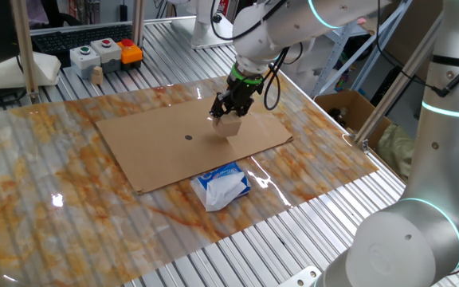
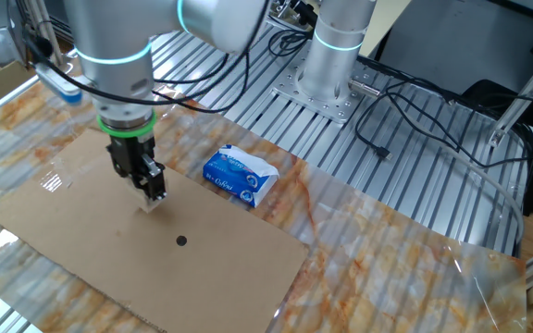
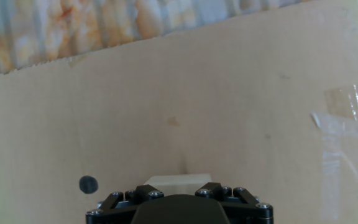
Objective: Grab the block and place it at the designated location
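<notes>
The block (image 1: pixel 229 126), a small tan wooden cube, sits between the fingertips of my gripper (image 1: pixel 231 118) over the right part of the brown cardboard sheet (image 1: pixel 150 159). The gripper is shut on it, and the block is at or just above the sheet. The black dot (image 1: pixel 188 136) lies on the sheet to the left of the block, a short way off. In the other fixed view the gripper (image 2: pixel 150 192) holds the block (image 2: pixel 148 201), with the dot (image 2: pixel 181 241) nearer the camera. The hand view shows the block's edge (image 3: pixel 178 180) and the dot (image 3: pixel 88 184) at lower left.
A blue-and-white tissue packet (image 1: pixel 221 185) lies off the sheet's front edge and also shows in the other fixed view (image 2: pixel 239 174). A button box (image 1: pixel 102 53) and a small peg (image 1: pixel 97 74) stand at the back. An open carton (image 1: pixel 349 108) is at the right. Clear tape (image 3: pixel 347 118) is on the sheet.
</notes>
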`<state>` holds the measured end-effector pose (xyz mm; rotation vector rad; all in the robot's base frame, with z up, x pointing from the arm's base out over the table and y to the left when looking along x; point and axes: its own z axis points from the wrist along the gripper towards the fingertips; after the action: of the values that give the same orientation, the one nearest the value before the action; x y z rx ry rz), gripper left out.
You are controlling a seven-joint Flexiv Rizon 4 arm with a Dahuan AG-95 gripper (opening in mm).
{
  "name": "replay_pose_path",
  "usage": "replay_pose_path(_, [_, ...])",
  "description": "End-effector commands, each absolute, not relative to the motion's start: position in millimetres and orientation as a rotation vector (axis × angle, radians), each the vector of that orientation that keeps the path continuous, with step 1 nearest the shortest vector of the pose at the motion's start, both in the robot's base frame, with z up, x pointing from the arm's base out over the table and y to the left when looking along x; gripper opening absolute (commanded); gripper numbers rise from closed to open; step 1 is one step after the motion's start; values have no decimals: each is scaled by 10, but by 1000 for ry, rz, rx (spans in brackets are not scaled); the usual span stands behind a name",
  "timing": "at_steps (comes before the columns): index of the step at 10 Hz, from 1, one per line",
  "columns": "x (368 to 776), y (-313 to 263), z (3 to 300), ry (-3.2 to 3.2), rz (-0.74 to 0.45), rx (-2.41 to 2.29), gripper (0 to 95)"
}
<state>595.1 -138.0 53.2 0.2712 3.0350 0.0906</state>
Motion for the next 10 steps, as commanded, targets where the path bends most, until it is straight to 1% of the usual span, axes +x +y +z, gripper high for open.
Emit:
replay_pose_path(1, [5916, -1342, 547, 3030, 98, 321, 0])
replay_pose_path(5, [5916, -1342, 547, 3029, 81, 338, 0])
replay_pose_path(10, [5916, -1342, 547, 3048, 57, 161, 0])
